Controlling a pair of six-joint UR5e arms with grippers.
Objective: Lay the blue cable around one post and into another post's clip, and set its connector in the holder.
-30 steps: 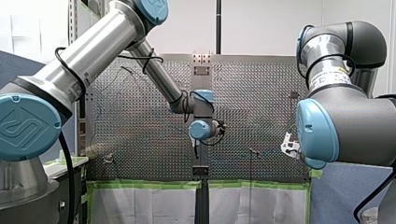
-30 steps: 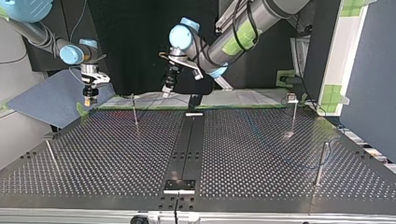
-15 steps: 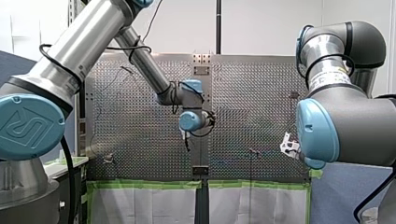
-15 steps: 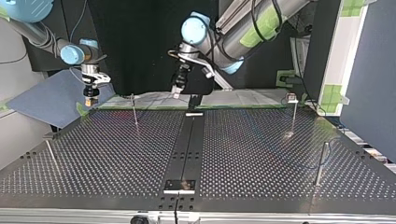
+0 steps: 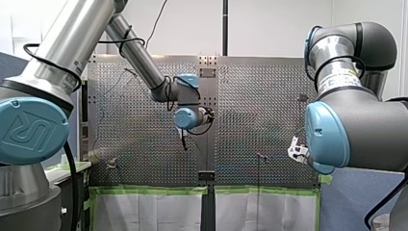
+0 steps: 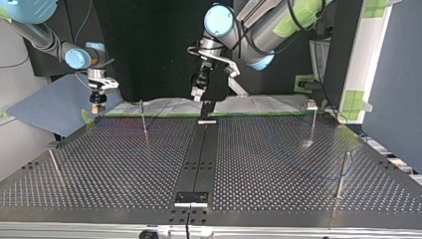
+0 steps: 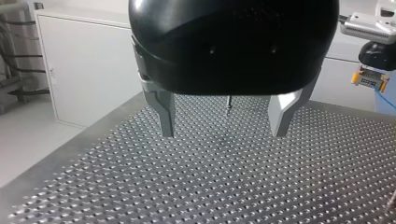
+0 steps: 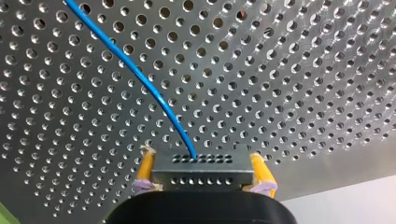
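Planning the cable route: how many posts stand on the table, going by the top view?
4, placed by the top view: back-left post, back-right post with a clip on top, front-left post, front-right post. More may be hidden behind the arms.

Perforated table (image 6: 124, 169) with black centre strip (image 6: 199, 149), green tape (image 5: 144, 190) along its edge, white cabinet (image 7: 88, 70) beside it.
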